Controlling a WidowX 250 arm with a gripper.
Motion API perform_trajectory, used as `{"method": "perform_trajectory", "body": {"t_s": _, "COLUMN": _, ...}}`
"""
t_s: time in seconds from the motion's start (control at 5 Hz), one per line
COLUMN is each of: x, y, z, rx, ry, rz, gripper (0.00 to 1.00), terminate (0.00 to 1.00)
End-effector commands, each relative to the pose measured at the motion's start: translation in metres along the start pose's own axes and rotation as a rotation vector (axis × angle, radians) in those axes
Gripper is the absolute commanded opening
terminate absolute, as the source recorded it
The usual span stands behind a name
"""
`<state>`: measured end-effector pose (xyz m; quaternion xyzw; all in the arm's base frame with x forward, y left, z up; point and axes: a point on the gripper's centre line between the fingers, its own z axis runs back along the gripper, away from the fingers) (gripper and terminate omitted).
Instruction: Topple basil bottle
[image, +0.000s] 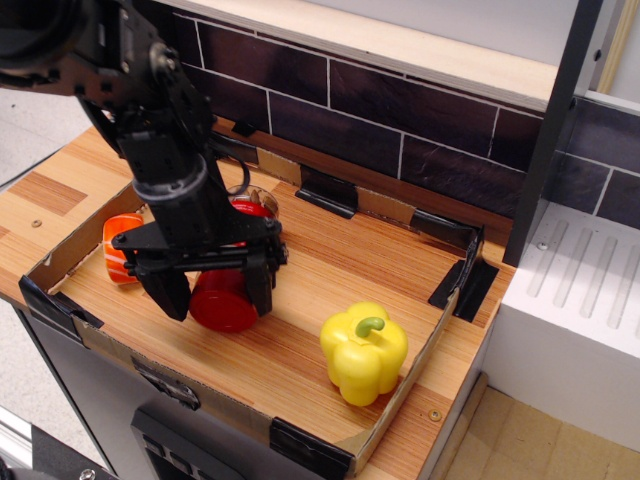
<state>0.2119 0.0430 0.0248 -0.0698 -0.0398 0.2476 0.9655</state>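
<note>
Wooden worktop (250, 350) with a shallow cardboard surround joined by black corner brackets. Nearest the viewer, a glossy, lobed yellow pepper (363, 352) stands close to the front right edge of the surround. To its left lies the basil bottle (232, 280), on its side, its wide red screw cap facing the camera as a round disc and its clear body running back beneath the arm; contents and label are mostly hidden. The black pincer (222, 290) straddles the cap, one finger at each side; whether the fingers press on it cannot be told. Bare striped wood lies between bottle and pepper and across the right half of the surround. Behind the arm, an orange-and-white striped piece (120, 245) sits by the left wall. Farthest back, dark glossy tiles (400, 110) with pale grout; at right, a white ribbed rack (590, 280).
</note>
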Motion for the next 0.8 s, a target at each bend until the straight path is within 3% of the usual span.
{"method": "perform_trajectory", "body": {"t_s": 0.0, "x": 0.023, "y": -0.006, "z": 0.066, "rx": -0.079, "ry": -0.178, "rz": 0.061, "gripper": 1.0, "terminate": 0.0}}
{"method": "perform_trajectory", "body": {"t_s": 0.2, "x": 0.04, "y": -0.02, "z": 0.104, "rx": -0.06, "ry": -0.237, "rz": 0.138, "gripper": 1.0, "terminate": 0.0}}
{"method": "perform_trajectory", "body": {"t_s": 0.4, "x": 0.04, "y": -0.02, "z": 0.104, "rx": -0.06, "ry": -0.237, "rz": 0.138, "gripper": 1.0, "terminate": 0.0}}
{"method": "perform_trajectory", "body": {"t_s": 0.6, "x": 0.04, "y": -0.02, "z": 0.104, "rx": -0.06, "ry": -0.237, "rz": 0.138, "gripper": 1.0, "terminate": 1.0}}
